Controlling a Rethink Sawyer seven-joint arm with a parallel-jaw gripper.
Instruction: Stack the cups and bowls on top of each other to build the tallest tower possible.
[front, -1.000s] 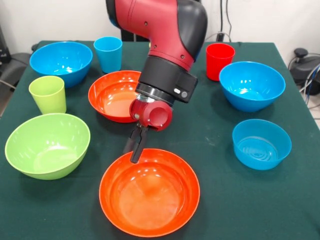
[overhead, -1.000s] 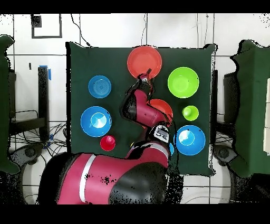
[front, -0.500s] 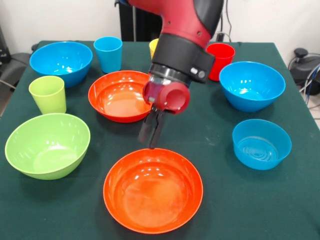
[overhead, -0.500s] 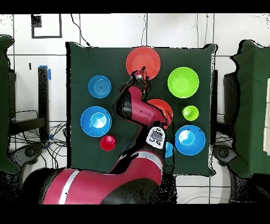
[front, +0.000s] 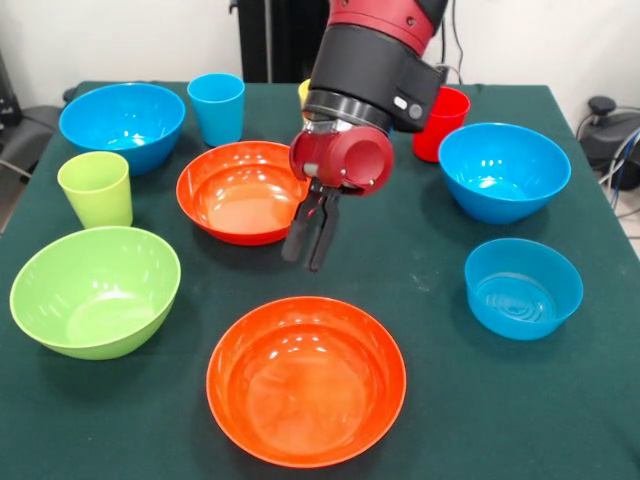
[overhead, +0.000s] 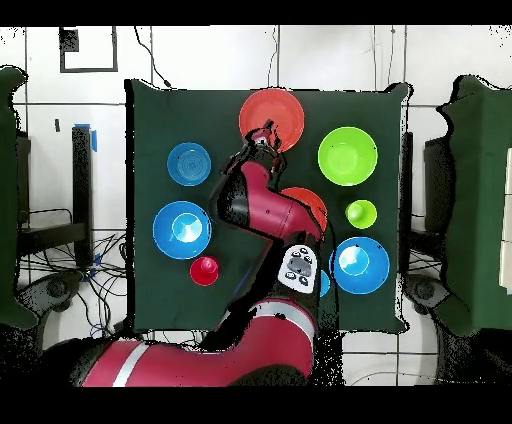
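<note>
Our gripper hangs with its jaws nearly closed and holding nothing, above bare cloth between the two orange bowls: the near one lies just below the tips, the far one beside them. No tower exists yet; every cup and bowl sits apart on the table. To grasp well, we judge the jaws should part, straddle one rim, and close squarely.

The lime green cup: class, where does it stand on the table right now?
In the front view the lime green cup stands upright near the table's left edge, between the deep blue bowl behind it and the lime green bowl in front.
</note>
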